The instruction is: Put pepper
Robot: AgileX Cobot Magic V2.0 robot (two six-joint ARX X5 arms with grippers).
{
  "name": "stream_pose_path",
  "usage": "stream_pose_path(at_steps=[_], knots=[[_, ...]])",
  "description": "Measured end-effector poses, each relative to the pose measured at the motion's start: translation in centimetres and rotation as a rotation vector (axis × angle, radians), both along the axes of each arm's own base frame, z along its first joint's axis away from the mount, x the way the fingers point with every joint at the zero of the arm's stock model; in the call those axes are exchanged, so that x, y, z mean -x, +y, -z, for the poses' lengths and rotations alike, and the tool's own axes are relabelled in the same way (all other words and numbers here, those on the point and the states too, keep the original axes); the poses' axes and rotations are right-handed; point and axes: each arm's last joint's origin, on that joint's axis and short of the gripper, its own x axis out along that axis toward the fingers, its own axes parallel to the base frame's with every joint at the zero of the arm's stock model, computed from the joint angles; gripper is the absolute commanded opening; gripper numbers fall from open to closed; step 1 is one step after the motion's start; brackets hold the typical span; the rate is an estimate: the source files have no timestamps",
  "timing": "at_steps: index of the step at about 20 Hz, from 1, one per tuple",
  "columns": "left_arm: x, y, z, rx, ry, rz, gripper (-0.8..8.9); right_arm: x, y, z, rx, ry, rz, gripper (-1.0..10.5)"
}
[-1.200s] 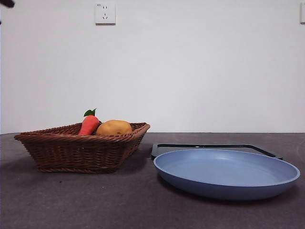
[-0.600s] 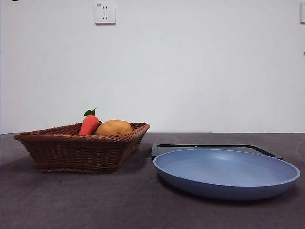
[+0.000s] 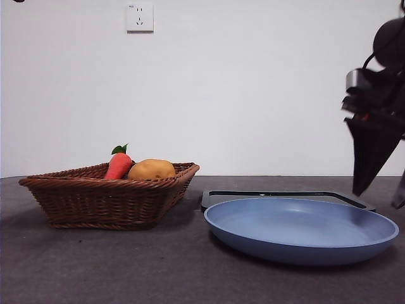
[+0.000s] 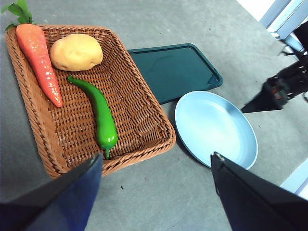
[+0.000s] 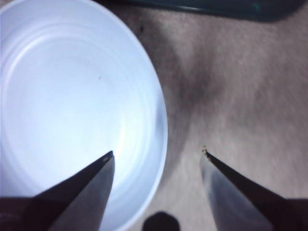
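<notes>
Your green pepper (image 4: 100, 113) lies in the wicker basket (image 4: 144, 115) beside the carrot (image 4: 39, 61) and potato (image 4: 76, 52), with the left gripper (image 4: 156, 166) spread wide above it, while the right gripper (image 5: 156, 153), spread and empty, closes in on the blue plate's (image 5: 159, 110) rim, probably to grip it.

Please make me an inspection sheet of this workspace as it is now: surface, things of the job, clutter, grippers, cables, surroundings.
Surface: dark grey table, bare in front.
Job's things: pepper lies in the wicker basket, untouched.
Clutter: carrot and potato in the same basket; blue plate holds nothing; dark tray beyond it.
Grippers: left gripper open, high above the basket's edge; right gripper open, above the plate's rim.
Cables: nothing seen on the table.
Surroundings: white wall, socket.
</notes>
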Motion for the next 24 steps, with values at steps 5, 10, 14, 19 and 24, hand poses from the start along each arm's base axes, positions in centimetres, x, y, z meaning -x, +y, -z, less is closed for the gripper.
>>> stream_pose_path(at_steps=[5,10,14,19,24], knots=[[0.0,0.0,0.0,0.000,0.007,0.000,3.92,-0.7,0.7,1.3,0.018,0.006,-0.019,2.5],[0.1,0.0,0.1,0.000,0.010,0.000,3.92,-1.1,1.1,2.4,0.026,0.026,-0.028,1.4],[0.1,0.0,0.2,0.000,0.022,0.002,3.91,-1.2,1.1,2.3,0.024,0.018,-0.025,0.2],[-0.2,-1.0,0.6,-0.029,0.053,0.042,3.91,-1.3,1.1,2.3,0.016,0.019,-0.009,0.0],[-2.3,-3.2,1.3,-0.164,0.124,0.043,3.91,-0.2,0.9,-0.4,0.001,-0.049,0.005,0.0]])
